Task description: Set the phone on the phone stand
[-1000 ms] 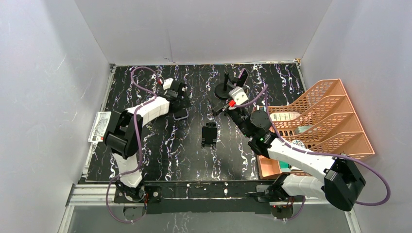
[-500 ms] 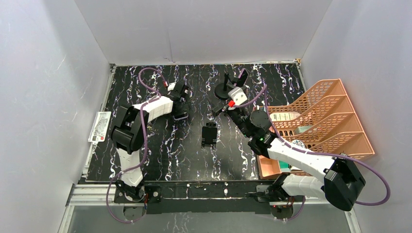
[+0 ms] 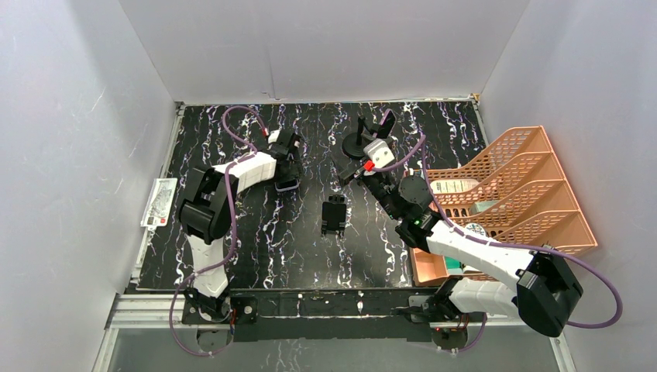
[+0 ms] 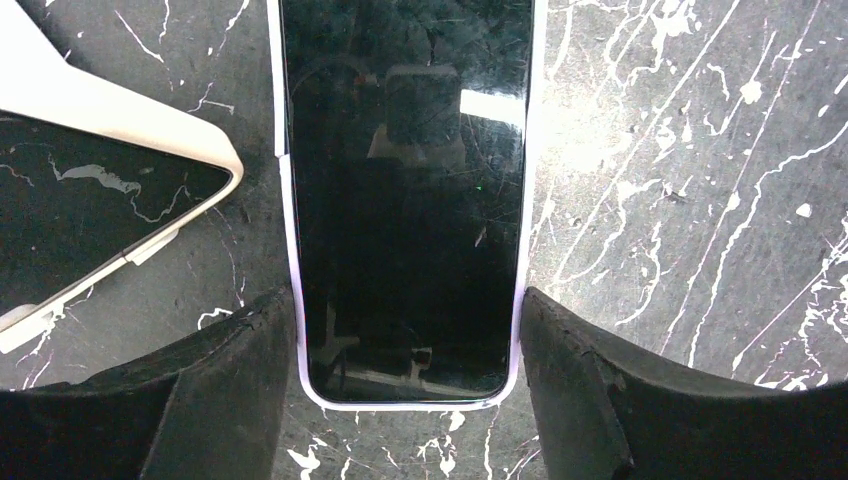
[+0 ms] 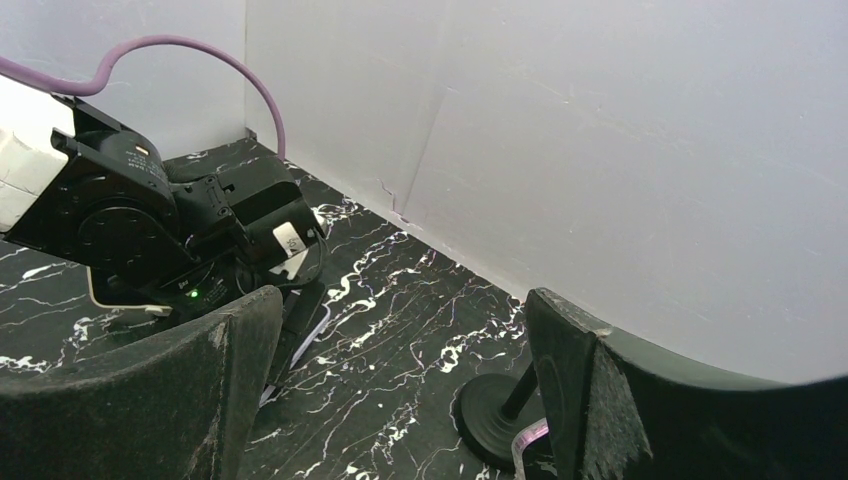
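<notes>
The phone [image 4: 405, 180], black screen in a lavender case, lies flat on the black marbled table. My left gripper [image 4: 405, 320] straddles its near end, and both fingers touch the phone's long sides. From above, the left gripper [image 3: 285, 172] sits over the phone [image 3: 289, 185] at the back left. The phone stand [image 3: 359, 144], a black round base with a post and a cradle, stands at the back centre. My right gripper [image 3: 349, 172] hovers open and empty just in front of it. In the right wrist view the stand's base [image 5: 495, 415] shows between the spread fingers of the right gripper [image 5: 400, 305].
A small black object [image 3: 335, 215] lies mid-table. An orange tiered file tray [image 3: 534, 167] fills the right side. A printed card [image 3: 159, 203] lies off the mat at the left. A white-rimmed object [image 4: 120, 120] lies just left of the phone. Grey walls enclose the table.
The left arm lowered its gripper over the phone, and its fingers closed in against the phone's sides. The right arm has not moved.
</notes>
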Available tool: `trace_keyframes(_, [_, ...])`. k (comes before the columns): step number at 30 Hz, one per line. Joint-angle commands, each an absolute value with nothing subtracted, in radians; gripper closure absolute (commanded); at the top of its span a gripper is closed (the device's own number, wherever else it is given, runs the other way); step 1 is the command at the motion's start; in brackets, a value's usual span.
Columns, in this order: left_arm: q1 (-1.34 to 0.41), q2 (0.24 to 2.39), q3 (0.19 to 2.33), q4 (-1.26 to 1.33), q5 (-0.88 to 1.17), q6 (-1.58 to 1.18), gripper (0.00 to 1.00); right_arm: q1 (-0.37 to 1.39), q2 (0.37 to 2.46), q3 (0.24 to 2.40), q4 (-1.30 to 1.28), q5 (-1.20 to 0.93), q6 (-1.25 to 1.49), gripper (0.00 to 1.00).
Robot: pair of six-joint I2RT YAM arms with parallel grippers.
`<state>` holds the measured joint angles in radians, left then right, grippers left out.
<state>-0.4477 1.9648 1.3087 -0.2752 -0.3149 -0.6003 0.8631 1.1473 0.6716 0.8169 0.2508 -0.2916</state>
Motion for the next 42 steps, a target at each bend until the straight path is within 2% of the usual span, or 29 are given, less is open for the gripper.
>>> trace_keyframes(1, [-0.45, 1.989, 1.246, -0.294, -0.218, -0.593, 0.47, 0.857, 1.133, 0.697, 0.862, 0.25, -0.3, 0.01])
trace_keyframes(8, [-0.505, 1.952, 1.217, -0.302, -0.005, -0.411, 0.51, 0.857, 1.141, 0.697, 0.864, 0.25, -0.302, 0.01])
trace_keyframes(10, [-0.544, 1.912, 1.188, -0.316, 0.072, -0.286, 0.5, 0.857, 1.145, 0.705, 0.854, 0.255, -0.297, 0.01])
trace_keyframes(14, [-0.577, 1.793, 1.086, -0.357, 0.04, -0.167, 0.48, 0.833, 1.155, 0.741, 0.79, 0.248, -0.22, 0.01])
trace_keyframes(16, [-0.573, 1.733, 1.029, -0.347, -0.029, -0.142, 0.48, 0.762, 1.162, 0.786, 0.704, 0.153, -0.092, 0.01])
trace_keyframes(18, [-0.554, 1.679, 0.981, -0.325, -0.045, -0.137, 0.48, 0.627, 1.19, 0.839, 0.622, -0.06, 0.104, 0.01])
trace_keyframes(21, [-0.53, 1.609, 0.917, -0.256, -0.051, -0.14, 0.48, 0.49, 1.256, 0.872, 0.643, -0.285, 0.275, 0.01])
trace_keyframes(27, [-0.526, 1.515, 0.839, -0.133, -0.107, -0.143, 0.51, 0.47, 1.399, 1.05, 0.516, -0.49, 0.299, 0.03])
trace_keyframes(31, [-0.526, 1.466, 0.833, -0.075, -0.142, -0.142, 0.52, 0.472, 1.489, 1.169, 0.44, -0.544, 0.292, 0.07])
trace_keyframes(37, [-0.525, 1.329, 0.767, 0.077, -0.129, -0.16, 0.55, 0.475, 1.677, 1.397, 0.195, -0.654, 0.253, 0.08])
trace_keyframes(42, [-0.525, 1.297, 0.739, 0.106, -0.146, -0.158, 0.54, 0.477, 1.767, 1.437, 0.181, -0.695, 0.297, 0.1])
